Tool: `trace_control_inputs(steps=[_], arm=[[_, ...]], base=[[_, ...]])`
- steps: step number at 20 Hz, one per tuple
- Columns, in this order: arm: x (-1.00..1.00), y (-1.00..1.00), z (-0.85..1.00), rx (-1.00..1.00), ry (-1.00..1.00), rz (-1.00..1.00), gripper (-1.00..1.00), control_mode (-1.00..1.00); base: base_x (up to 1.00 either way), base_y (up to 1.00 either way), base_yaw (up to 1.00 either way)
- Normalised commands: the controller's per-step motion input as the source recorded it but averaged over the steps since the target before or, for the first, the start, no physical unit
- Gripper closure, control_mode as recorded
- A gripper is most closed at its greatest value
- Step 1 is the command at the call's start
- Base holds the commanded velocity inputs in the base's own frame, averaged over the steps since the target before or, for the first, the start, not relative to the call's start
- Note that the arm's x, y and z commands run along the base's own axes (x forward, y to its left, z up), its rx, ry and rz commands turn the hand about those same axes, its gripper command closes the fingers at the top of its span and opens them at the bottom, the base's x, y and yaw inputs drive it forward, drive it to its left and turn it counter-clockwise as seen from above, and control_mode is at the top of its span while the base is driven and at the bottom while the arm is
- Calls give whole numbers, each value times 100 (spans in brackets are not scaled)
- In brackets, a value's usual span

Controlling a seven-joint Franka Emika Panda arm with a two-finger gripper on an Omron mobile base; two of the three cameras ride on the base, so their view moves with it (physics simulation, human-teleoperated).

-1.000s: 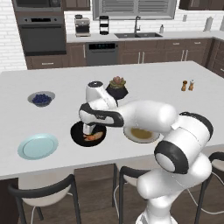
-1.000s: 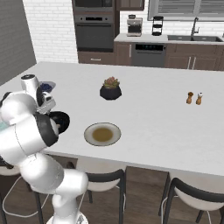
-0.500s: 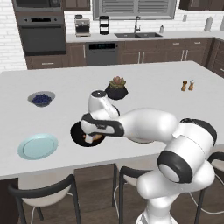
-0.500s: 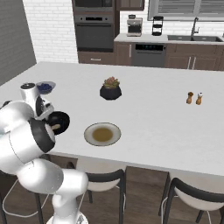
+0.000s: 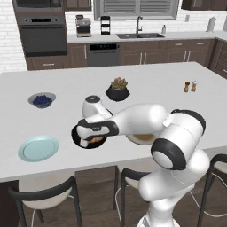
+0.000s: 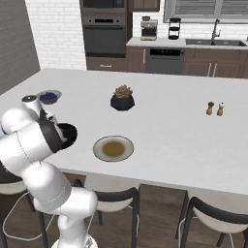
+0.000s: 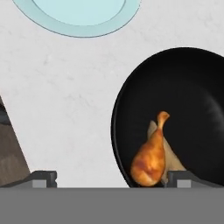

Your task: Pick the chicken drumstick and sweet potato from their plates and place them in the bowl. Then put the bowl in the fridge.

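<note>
The tool [image 7: 111,178] hangs low over the near rim of the glossy black round bowl [image 7: 192,83], its two dark tips spread wide apart, one outside the rim over the white desk [image 7: 65,96], the other inside. In the bowl lies the small orange-brown chicken drumstick [image 7: 151,157], resting on the tan sweet potato [image 7: 173,159]. The round light blue plate [image 7: 78,17] sits just beside the bowl; the beige plate [image 6: 113,148] lies on its other side.

On the counter [image 5: 146,82] we find the bowl [image 7: 192,87] holding the chicken drumstick [image 7: 151,158], which lies on the sweet potato [image 7: 173,159] (mostly hidden). One plate [image 5: 38,147] sits left of the bowl, the other plate [image 6: 113,148] right.
</note>
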Motion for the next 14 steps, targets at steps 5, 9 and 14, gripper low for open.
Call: trace_control_inputs(steps=[5, 9, 14], arm=[[15, 8, -28, -2, 0, 0, -100, -100], [10, 0, -34, -4, 4, 0, -100, -100], [1, 0, -24, -1, 2, 0, -100, -100]], base=[[0, 0, 0], [0, 0, 0], [0, 0, 0]])
